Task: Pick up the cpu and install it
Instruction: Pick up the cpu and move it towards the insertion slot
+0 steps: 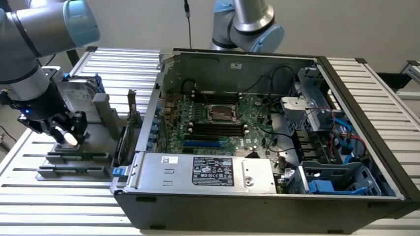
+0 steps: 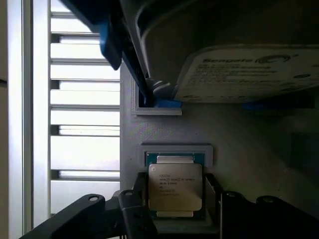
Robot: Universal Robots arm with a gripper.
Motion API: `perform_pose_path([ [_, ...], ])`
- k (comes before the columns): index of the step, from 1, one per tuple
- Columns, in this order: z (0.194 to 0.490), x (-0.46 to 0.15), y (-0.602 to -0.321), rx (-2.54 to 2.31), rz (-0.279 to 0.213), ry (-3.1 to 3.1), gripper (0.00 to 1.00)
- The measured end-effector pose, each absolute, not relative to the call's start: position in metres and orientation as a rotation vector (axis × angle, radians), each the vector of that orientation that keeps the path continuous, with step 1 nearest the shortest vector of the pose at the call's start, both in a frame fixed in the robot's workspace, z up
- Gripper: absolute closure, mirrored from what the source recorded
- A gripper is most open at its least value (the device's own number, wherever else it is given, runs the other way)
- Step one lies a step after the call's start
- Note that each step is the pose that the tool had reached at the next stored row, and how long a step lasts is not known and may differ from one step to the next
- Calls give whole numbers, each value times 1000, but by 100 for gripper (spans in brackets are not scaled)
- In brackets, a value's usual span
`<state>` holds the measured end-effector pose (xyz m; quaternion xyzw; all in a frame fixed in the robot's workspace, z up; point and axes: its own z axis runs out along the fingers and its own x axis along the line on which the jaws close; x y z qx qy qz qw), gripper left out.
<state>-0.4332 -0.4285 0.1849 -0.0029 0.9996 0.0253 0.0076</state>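
- Slatted white metal desk (image 1: 59, 201) ran across the exterior view, with a pale wall behind it.
- At the left edge of that frame the robot arm (image 1: 29, 73) reached down, with its pincer (image 1: 66, 133) lowered onto a grey parts holder (image 1: 72, 160).
- The cpu (image 2: 175, 186) lay flat in a square pocket of the holder, silver top up. In the wrist view the pincer was open: its jaws stood one on each side of the chip, close to its edges, with a thin dark gap showing on one side.
- Just behind the pincer, in the exterior view's upper left, a hard drive (image 1: 78, 93) in a blue bracket stood in the same holder.
- From centre to right an open computer case (image 1: 262, 211) lay on the desk, its motherboard (image 1: 256, 110) exposed and the socket (image 1: 222, 114) at mid-frame.
- A power supply (image 1: 203, 172) sat at lower centre.
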Motion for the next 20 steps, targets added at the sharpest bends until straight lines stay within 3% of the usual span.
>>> perform_pose_path([
  [20,201,-433,-429,-9,101,3126,45],
])
